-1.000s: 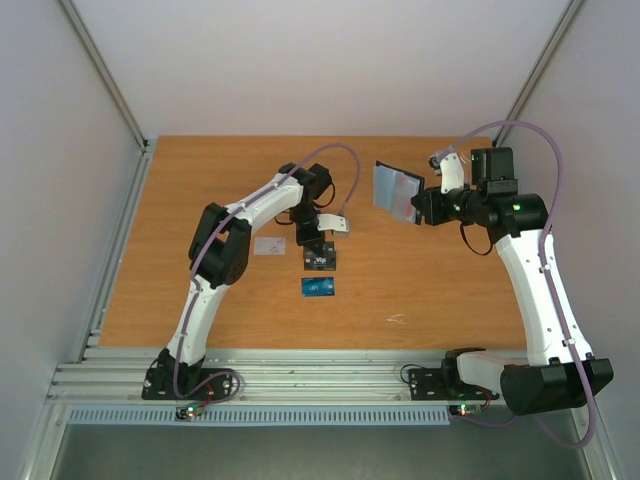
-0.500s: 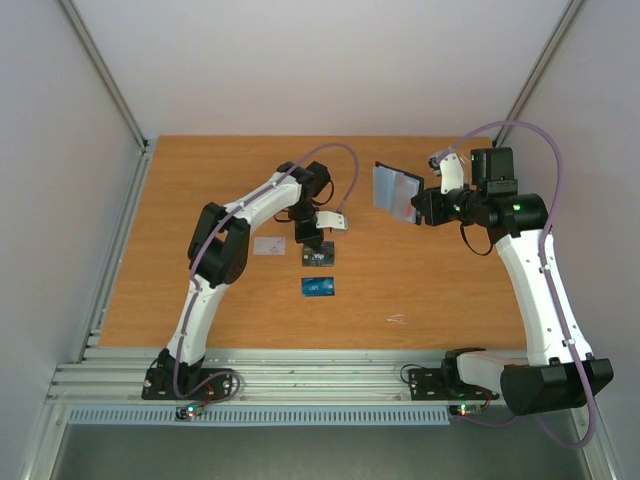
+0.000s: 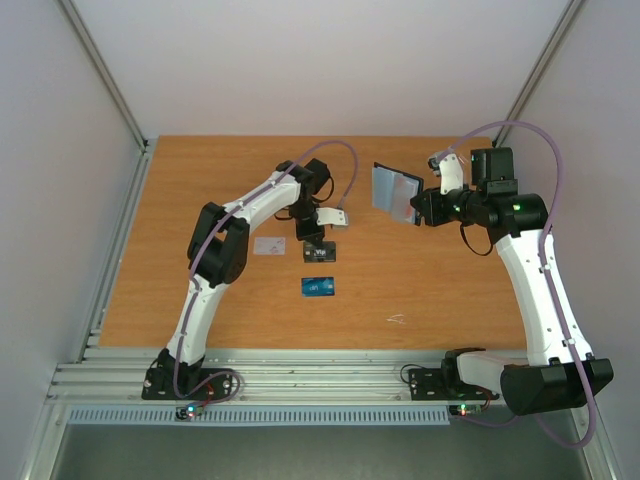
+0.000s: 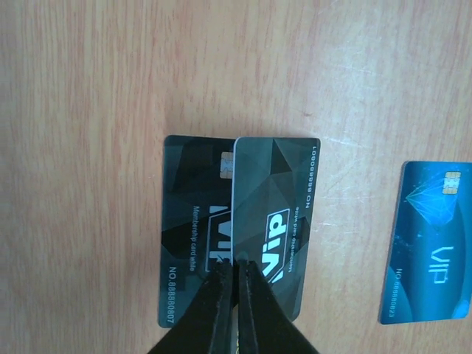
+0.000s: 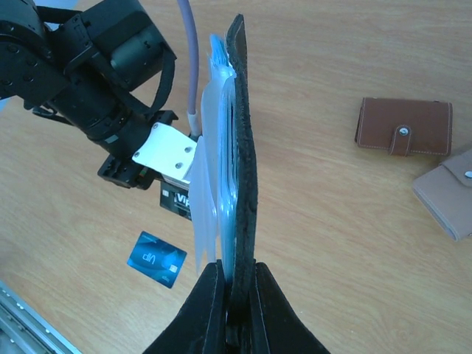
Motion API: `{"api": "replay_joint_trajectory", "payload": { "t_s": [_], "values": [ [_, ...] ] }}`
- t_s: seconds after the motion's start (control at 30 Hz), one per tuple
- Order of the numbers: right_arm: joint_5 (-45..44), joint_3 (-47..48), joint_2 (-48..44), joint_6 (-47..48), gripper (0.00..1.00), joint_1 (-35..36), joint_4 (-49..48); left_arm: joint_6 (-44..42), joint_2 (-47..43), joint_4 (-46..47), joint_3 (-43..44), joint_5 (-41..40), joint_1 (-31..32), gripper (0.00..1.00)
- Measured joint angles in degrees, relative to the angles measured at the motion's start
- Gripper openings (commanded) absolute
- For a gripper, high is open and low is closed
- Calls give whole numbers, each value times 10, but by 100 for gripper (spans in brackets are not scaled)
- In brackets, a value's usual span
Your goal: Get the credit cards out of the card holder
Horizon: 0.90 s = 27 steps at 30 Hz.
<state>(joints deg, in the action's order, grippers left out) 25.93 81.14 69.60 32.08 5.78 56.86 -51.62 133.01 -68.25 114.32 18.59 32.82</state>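
A: Starting at the left of the table (image 3: 200, 180), what lies there?

B: A pale grey card (image 3: 270, 245), flat and on its own. Just to its right, the left gripper (image 4: 234, 269) has its jaws together, pinched on the edge of the upper black card (image 4: 276, 214). That card overlaps a lower black card (image 4: 193, 221) lying on the wood.

A: Why hold it there?

B: Probably to set it down among the cards already out. They sit in a loose cluster, so the pile stays within the left arm's reach.

A: And besides those?

B: A blue card (image 4: 428, 240), in front of the black pair but not touching it. Further right, well apart, the right gripper (image 5: 230, 276) is clamped on the right edge of the card holder (image 5: 242, 147). It keeps the holder off the table, opened and on edge. That seems meant to turn the pale blue slots towards the left arm for pulling.

A: Are any cards left inside?

B: At least one. The right wrist view sees the lining edge-on, and the top view is too small to count them. A reddish card shows through the pale slots in the top view.

A: What else is obscured?

B: The upper black card covers the right part of the lower one, and the blue card is cut by the frame edge. A brown wallet (image 5: 404, 127) and a tan-pink wallet (image 5: 450, 193) appear only in the right wrist view, the latter clipped.
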Motion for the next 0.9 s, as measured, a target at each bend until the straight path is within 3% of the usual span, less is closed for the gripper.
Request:
{"api": "replay_joint_trajectory", "payload": {
  "t_s": [0.17,0.53,0.63,0.73,0.9],
  "values": [
    [5,0,0,0,1,0,2,0,0,31,-2,-26,-1,33],
    [28,0,-12,0,1,0,17,12,-52,100,-19,6,-23,56],
    [53,0,-19,0,1,0,27,30,-115,98,-21,63,-39,70],
    [96,0,-22,1,1,0,33,54,-209,98,-51,138,-70,96],
    [188,-16,-47,-8,1,0,19,122,-417,128,-209,271,-130,99]
  ]
}}
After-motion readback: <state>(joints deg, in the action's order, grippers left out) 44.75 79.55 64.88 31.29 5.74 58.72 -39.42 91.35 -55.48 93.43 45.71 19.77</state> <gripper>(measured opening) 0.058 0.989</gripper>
